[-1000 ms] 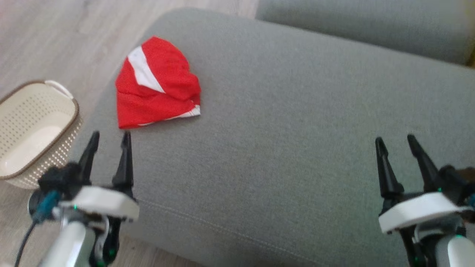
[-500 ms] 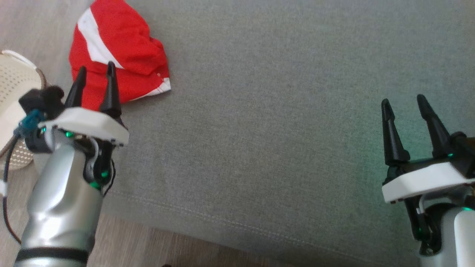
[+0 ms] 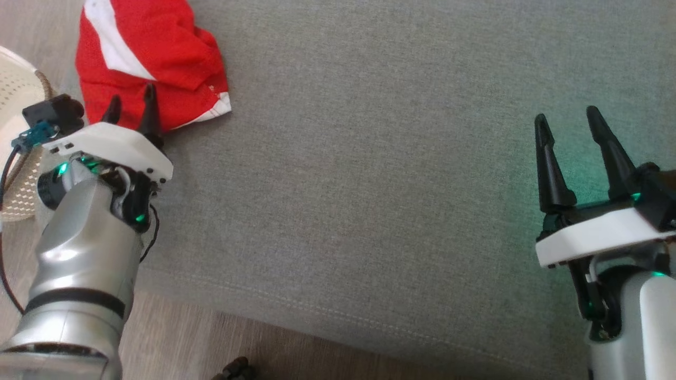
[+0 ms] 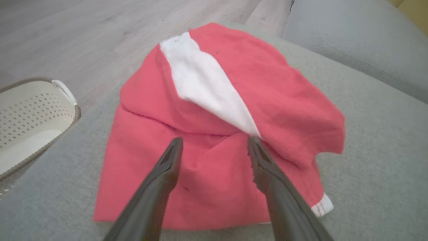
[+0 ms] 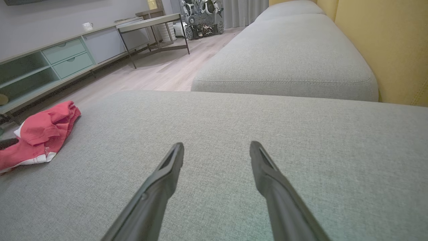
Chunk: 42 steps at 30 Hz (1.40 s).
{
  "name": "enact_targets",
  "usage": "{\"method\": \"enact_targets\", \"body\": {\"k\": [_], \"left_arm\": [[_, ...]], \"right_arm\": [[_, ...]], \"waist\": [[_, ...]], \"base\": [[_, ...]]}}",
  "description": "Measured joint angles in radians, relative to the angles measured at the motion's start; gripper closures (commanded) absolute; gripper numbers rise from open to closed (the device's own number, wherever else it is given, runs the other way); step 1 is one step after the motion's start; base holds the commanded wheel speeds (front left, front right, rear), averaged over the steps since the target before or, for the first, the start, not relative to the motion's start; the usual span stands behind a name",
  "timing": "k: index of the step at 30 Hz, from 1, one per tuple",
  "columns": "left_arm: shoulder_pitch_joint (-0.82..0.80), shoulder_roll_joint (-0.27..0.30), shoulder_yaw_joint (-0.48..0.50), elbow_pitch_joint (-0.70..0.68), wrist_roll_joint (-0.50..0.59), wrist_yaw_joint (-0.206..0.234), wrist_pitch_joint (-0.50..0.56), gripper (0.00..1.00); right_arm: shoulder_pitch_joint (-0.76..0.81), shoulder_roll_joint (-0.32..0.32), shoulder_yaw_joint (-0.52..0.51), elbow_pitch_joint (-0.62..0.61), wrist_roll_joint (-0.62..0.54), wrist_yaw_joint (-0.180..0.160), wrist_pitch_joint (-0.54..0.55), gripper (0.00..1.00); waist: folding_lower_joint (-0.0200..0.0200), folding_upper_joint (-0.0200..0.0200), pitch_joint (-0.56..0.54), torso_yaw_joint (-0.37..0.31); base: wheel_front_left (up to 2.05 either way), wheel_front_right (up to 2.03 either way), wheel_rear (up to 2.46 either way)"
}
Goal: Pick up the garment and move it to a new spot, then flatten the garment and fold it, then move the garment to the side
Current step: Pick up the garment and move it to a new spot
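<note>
The left end effector [image 3: 131, 95], fingers spread, is over the red-and-white garment [image 3: 158, 47] on the grey sofa cushion [image 3: 369, 158]; the right end effector [image 3: 566, 115], fingers also spread, is well apart.

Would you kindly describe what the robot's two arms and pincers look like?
The left pincer and right pincer each have two long, tapering black fingers on a white plate with green lights. The forearms are glossy silver; the left carries a black band, teal connector and black cable.

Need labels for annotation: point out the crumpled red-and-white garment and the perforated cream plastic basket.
Crumpled red-and-white garment [image 4: 214, 184], left wrist view, red middle.
Perforated cream plastic basket [image 4: 35, 113], left wrist view, inner perforated wall.
</note>
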Motion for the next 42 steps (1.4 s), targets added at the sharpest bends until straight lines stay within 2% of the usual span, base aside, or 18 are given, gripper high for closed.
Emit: {"method": "enact_targets", "body": {"k": [8, 9, 10, 16, 22, 27, 33, 40, 42], "left_arm": [[-0.056, -0.004, -0.021, 0.15, -0.007, -0.016, 0.039, 0.0], [-0.059, -0.004, -0.026, 0.155, -0.007, -0.016, 0.043, 0.4], [-0.061, -0.003, -0.035, 0.159, -0.007, -0.017, 0.043, 1.0], [-0.056, 0.001, -0.064, 0.163, -0.012, -0.017, 0.021, 1.0], [0.01, 0.04, -0.097, 0.052, -0.022, -0.017, 0.0, 1.0], [0.114, 0.098, -0.043, -0.167, 0.011, -0.017, -0.001, 1.0], [0.308, 0.112, 0.042, -0.412, 0.097, -0.014, -0.002, 1.0], [0.543, 0.12, 0.093, -0.693, 0.167, 0.044, -0.002, 1.0], [0.637, 0.127, 0.093, -0.8, 0.175, 0.073, -0.001, 1.0]], "right_arm": [[-0.012, -0.001, 0.009, 0.004, 0.0, 0.0, 0.0, 0.0], [-0.014, -0.001, 0.01, 0.006, 0.0, 0.0, 0.0, 0.0], [-0.016, -0.001, 0.01, 0.01, 0.0, 0.0, 0.0, 0.0], [-0.023, -0.001, 0.006, 0.026, 0.004, 0.0, -0.017, 0.0], [-0.017, -0.001, 0.0, 0.044, 0.024, 0.0, -0.035, 0.0], [0.023, -0.001, -0.008, 0.054, 0.045, 0.0, -0.053, 0.0], [0.07, -0.001, -0.012, 0.064, 0.064, 0.0, -0.062, 0.0], [0.141, 0.0, -0.014, 0.071, 0.084, 0.0, -0.069, 0.0], [0.167, 0.001, -0.012, 0.078, 0.093, 0.0, -0.069, 0.0]], "waist": [[-0.0001, 0.0, 0.02, -0.022], [-0.0001, 0.0, 0.02, -0.024], [0.0, 0.0, 0.018, -0.026], [-0.0002, 0.0, -0.014, -0.033], [-0.0002, 0.0, -0.067, -0.037], [-0.0002, 0.0, -0.121, -0.04], [-0.0002, 0.0, -0.197, -0.048], [-0.0002, 0.0001, -0.292, -0.068], [-0.0002, 0.0001, -0.329, -0.081]], "base": [[0.0, 0.0, 0.0], [0.0, 0.0, 0.0], [0.0, 0.0, 0.0], [0.0, 0.0, 0.0], [0.0, 0.0, 0.0], [0.0, 0.0, 0.0], [0.0, 0.0, 0.0], [0.0, 0.0, 0.0], [0.0, 0.0, 0.0]]}}
